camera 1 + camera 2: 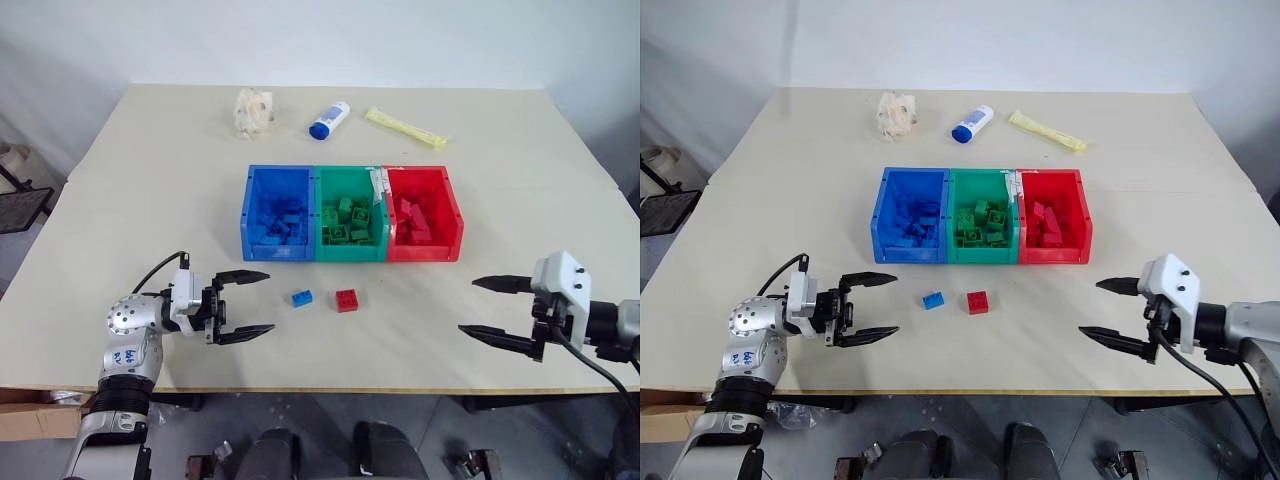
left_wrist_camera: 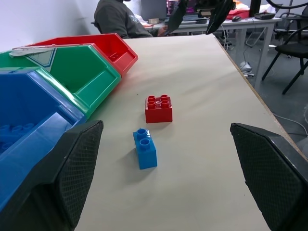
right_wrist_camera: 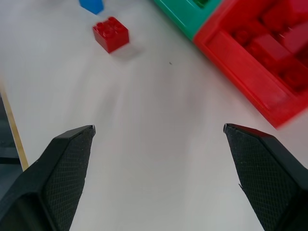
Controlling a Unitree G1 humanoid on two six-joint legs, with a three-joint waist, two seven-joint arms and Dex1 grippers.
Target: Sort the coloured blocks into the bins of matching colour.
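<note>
Two loose bricks lie on the cream table (image 1: pixel 150 200) in front of the joined bins: a blue brick (image 1: pixel 301 297) and a red brick (image 1: pixel 347 299), near each other but not touching, the blue one toward the robot's left.

Bins sit mid-table in a row, touching side to side. Blue bin (image 1: pixel 278 213) on the robot's left, green bin (image 1: pixel 350 213) in the middle, red bin (image 1: pixel 424 213) on the right. Each holds a heap of bricks of its own colour.

Left gripper (image 1: pixel 246 305): over the table near the front edge, pointing sideways toward the two loose bricks, fingers spread wide, nothing between them. Blue brick lies just beyond its fingertips. Left wrist view shows the blue brick (image 2: pixel 145 148) nearer and the red brick (image 2: pixel 159 108) behind it, both upright with studs up, and the bin fronts alongside.

Right gripper (image 1: pixel 487 307): over the table's front right part, well apart from the bricks, fingers likewise spread, empty. Right wrist view shows bare table between the fingers, the red brick (image 3: pixel 110 33) farther off and the red bin's corner (image 3: pixel 250 82).

Far side of the table: a crumpled pale wrapper (image 1: pixel 252 110), a white tube with blue cap (image 1: pixel 329 120), a yellow packet (image 1: pixel 405 127), all lying apart from the bins.

A person (image 2: pixel 115 18) sits at a desk beyond the table.
</note>
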